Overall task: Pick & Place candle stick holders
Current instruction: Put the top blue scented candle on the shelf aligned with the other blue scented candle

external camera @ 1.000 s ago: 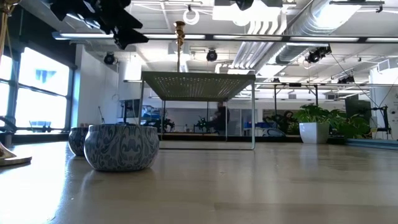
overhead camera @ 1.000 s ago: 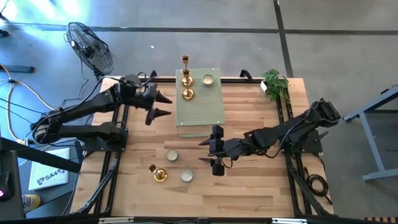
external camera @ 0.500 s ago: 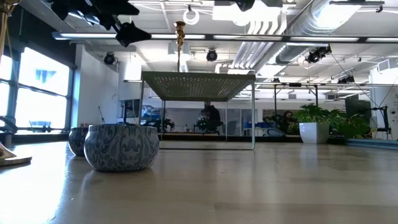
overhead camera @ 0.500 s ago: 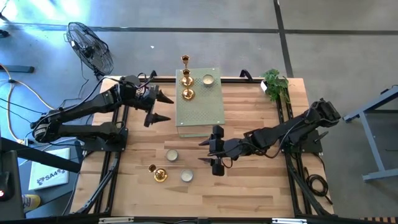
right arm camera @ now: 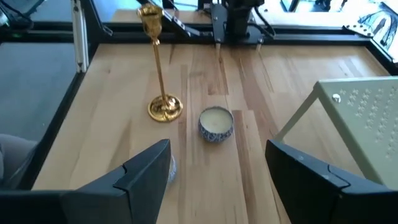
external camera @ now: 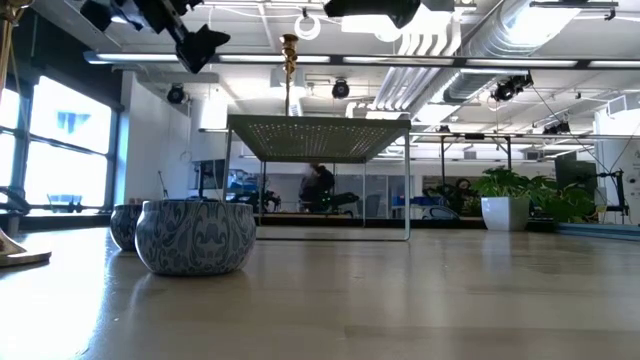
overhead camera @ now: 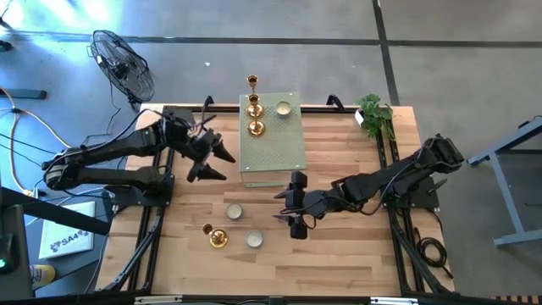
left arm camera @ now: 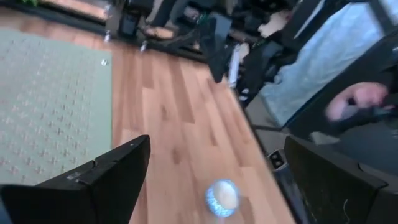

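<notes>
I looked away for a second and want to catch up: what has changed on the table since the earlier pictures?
The left gripper, open and empty, swung along the green slab's left side, back toward the near side of the table. The right gripper stayed put, open above the cups. The two gold holders and cup on the slab, and the holder and two cups on the table, did not move.

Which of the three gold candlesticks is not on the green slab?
The gold candlestick on the bare wood near the front edge, beside two cups; the other two stand on the green slab at the back.
</notes>
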You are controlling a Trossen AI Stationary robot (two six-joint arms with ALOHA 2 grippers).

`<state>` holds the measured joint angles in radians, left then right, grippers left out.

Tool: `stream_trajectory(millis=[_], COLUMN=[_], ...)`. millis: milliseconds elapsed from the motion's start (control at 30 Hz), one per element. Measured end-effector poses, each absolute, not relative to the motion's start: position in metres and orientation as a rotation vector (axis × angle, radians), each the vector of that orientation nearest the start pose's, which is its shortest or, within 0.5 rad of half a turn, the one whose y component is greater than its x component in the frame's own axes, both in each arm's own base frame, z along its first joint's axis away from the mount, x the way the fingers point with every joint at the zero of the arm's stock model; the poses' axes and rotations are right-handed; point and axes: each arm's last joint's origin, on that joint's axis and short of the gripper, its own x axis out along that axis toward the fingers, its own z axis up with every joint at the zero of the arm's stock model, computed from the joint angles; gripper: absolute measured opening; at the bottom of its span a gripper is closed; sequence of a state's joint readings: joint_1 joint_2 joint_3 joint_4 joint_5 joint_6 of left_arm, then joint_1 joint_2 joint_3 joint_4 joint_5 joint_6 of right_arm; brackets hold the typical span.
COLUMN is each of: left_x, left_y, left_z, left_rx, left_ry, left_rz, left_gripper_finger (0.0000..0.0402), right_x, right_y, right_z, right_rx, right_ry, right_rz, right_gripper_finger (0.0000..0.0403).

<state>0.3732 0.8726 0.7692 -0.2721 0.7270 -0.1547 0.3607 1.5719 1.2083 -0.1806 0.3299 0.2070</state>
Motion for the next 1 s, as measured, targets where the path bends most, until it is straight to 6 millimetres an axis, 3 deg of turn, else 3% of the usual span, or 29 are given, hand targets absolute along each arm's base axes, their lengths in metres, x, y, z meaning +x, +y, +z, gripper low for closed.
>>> stream_trajectory(millis=[167, 333, 500, 733, 900, 1000], left_x=[0.18, 0.172, 0.169, 0.177, 0.188, 0.196], left_y=[0.027, 0.006, -0.008, -0.026, -0.039, -0.048], left_z=[0.313, 0.323, 0.319, 0.304, 0.29, 0.281], left_rx=[-0.229, 0.008, 0.133, 0.196, 0.433, 0.476], left_ry=[0.442, 0.577, 0.65, 0.777, 0.84, 0.872], left_rz=[-0.247, -0.158, -0.116, -0.198, -0.345, -0.393], left_gripper_finger=[0.0363, 0.0362, 0.0362, 0.0362, 0.0363, 0.0363], right_x=[0.331, 0.331, 0.33, 0.33, 0.331, 0.331], right_y=[0.115, 0.116, 0.117, 0.117, 0.117, 0.117], right_z=[0.284, 0.284, 0.284, 0.284, 0.284, 0.284], right_rx=[0.025, 0.036, 0.028, 0.023, 0.021, 0.02], right_ry=[0.548, 0.561, 0.566, 0.568, 0.56, 0.555], right_rz=[-0.029, 0.013, 0.048, 0.062, 0.049, 0.041], right_gripper_finger=[0.0259, 0.0259, 0.0259, 0.0259, 0.0259, 0.0259])
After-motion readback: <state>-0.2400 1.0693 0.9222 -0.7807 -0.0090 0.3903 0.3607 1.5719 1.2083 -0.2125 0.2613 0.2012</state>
